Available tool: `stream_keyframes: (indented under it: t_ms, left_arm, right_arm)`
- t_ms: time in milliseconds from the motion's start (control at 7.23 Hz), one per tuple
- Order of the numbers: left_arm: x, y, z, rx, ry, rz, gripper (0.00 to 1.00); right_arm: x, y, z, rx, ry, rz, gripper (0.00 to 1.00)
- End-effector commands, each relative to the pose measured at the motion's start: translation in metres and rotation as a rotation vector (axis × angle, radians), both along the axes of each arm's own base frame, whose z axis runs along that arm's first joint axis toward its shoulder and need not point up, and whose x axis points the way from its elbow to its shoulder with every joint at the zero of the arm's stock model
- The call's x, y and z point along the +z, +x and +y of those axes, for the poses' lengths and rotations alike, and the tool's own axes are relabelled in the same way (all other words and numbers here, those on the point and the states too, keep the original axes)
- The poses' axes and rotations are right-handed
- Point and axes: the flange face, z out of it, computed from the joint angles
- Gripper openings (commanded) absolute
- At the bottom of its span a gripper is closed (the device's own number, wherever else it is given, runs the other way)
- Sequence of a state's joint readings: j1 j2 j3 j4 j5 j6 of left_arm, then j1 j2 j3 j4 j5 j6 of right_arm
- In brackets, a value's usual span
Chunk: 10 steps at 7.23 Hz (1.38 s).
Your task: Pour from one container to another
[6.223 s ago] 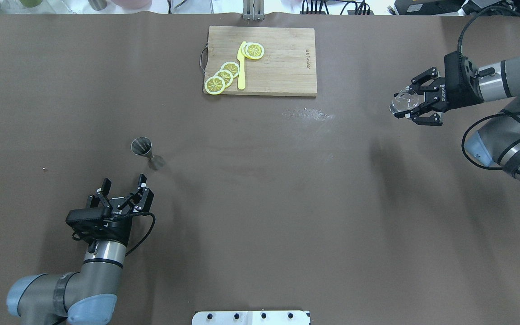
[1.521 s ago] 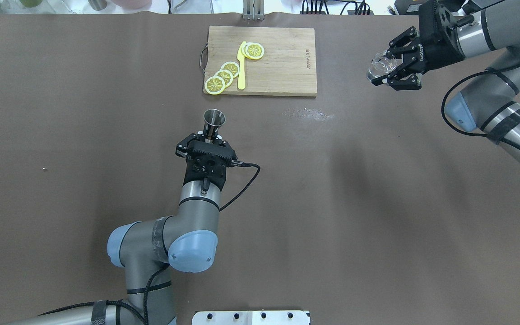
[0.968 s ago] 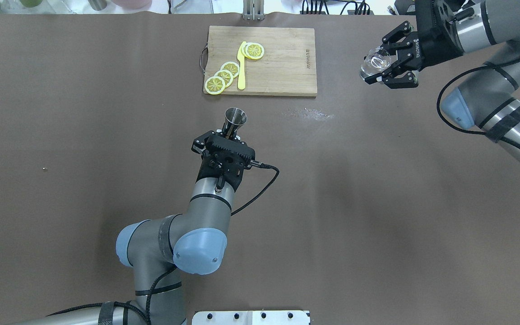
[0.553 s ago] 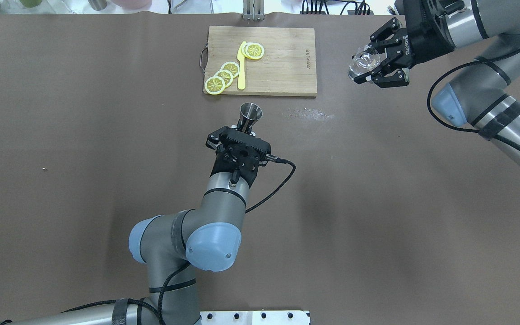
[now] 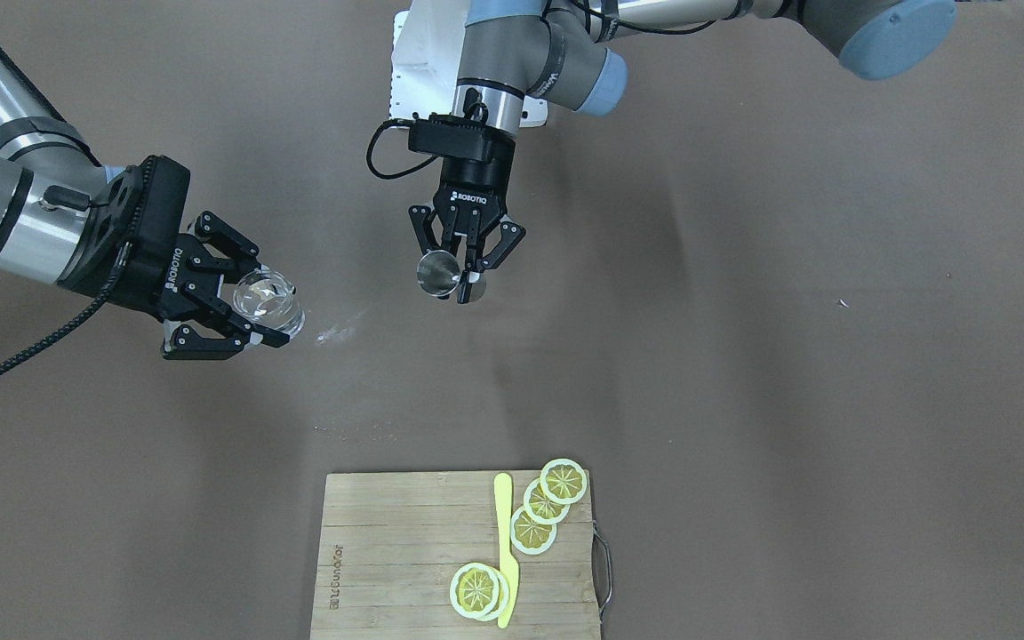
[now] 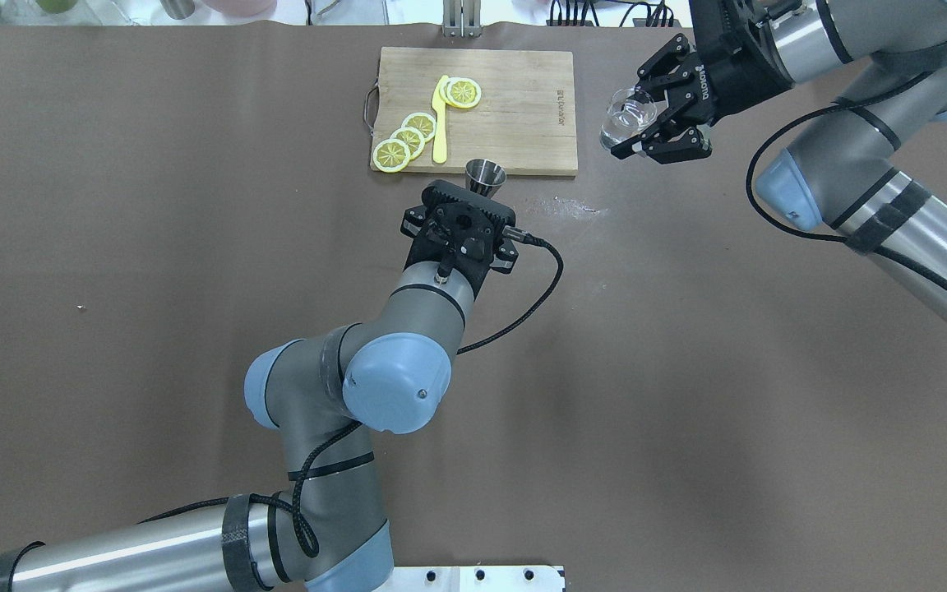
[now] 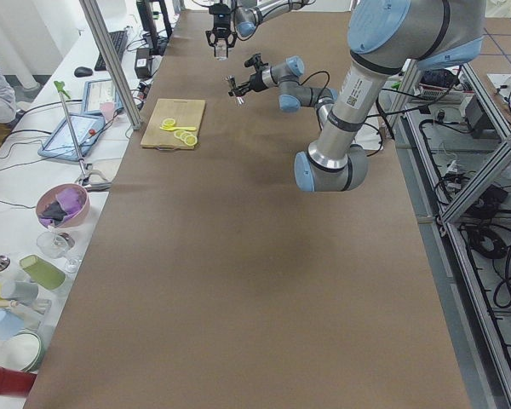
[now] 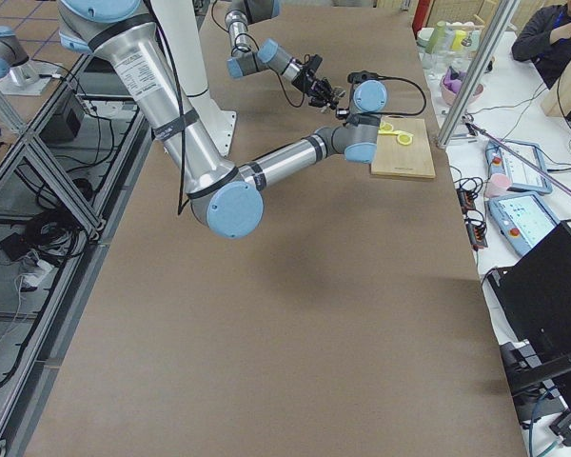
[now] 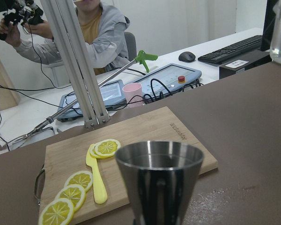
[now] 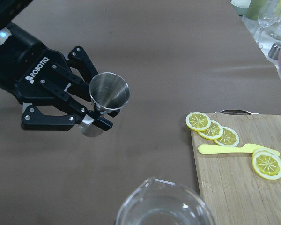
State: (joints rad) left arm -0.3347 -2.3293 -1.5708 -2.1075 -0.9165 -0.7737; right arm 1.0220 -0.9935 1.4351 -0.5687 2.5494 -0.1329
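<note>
The left arm reaches forward over the middle of the table (image 6: pixel 112 205), its elbow bent and its wrist nearly level, so that the left fingers (image 10: pixel 51 123) point away from the robot's base toward the cutting board (image 6: pixel 523 107). They are pinched on the narrow waist of the steel jigger (image 6: pixel 485 174), which stands upright with its open mouth up. The jigger is held in the air, clear of the table; from overhead it sits over the board's near edge.

The right arm comes in from the far right corner, its forearm sloping down and its wrist turned so that the right fingers (image 5: pixel 210 343) point sideways toward the board. They are spread wide and clamped on the sides of the clear glass (image 6: pixel 625 115), which has a small pouring lip. The glass is also raised off the table, just beside the board's right end and apart from the jigger.

Lemon slices (image 6: pixel 408 136) and a yellow knife (image 6: pixel 439 123) lie on the board.
</note>
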Motion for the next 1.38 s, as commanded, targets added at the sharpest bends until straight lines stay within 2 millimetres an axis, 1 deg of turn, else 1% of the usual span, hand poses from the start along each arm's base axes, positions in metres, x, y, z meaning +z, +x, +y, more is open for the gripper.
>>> stream_keyframes:
  t_ms: [0, 277, 415, 553, 691, 830, 968, 1106, 1245]
  left_arm:
    - [-0.002, -0.003, -0.005, 0.008, -0.003, 0.005, 0.00]
    - [0.000, 0.001, -0.006, 0.013, -0.007, -0.002, 0.00]
    - [0.004, 0.014, -0.010, 0.014, -0.017, -0.023, 0.00]
    - [0.004, 0.014, -0.011, 0.011, -0.018, -0.021, 0.00]
    - [0.008, 0.019, -0.011, 0.014, -0.022, -0.031, 0.00]
    - [0.012, 0.023, -0.013, 0.013, -0.024, -0.041, 0.00]
    - [0.010, 0.027, -0.006, 0.024, -0.024, -0.038, 0.00]
    - [0.010, 0.036, 0.005, 0.042, -0.025, -0.041, 0.00]
    - [0.005, 0.035, 0.006, 0.039, -0.023, -0.024, 0.00]
  right_arm:
    - [-0.020, -0.001, 0.004, -0.023, 0.026, 0.072, 0.00]
    - [-0.024, -0.010, 0.004, -0.034, 0.018, 0.084, 0.00]
    - [-0.028, -0.016, 0.006, -0.040, 0.011, 0.094, 0.00]
    - [-0.037, -0.021, 0.004, -0.045, 0.007, 0.097, 0.00]
    - [-0.041, -0.030, 0.005, -0.058, 0.003, 0.102, 0.00]
    - [-0.040, -0.038, 0.005, -0.064, 0.000, 0.114, 0.00]
    - [-0.042, -0.042, 0.003, -0.069, -0.001, 0.132, 0.00]
    - [-0.044, -0.043, 0.000, -0.072, 0.009, 0.146, 0.00]
    - [-0.046, -0.045, 0.000, -0.072, 0.012, 0.151, 0.00]
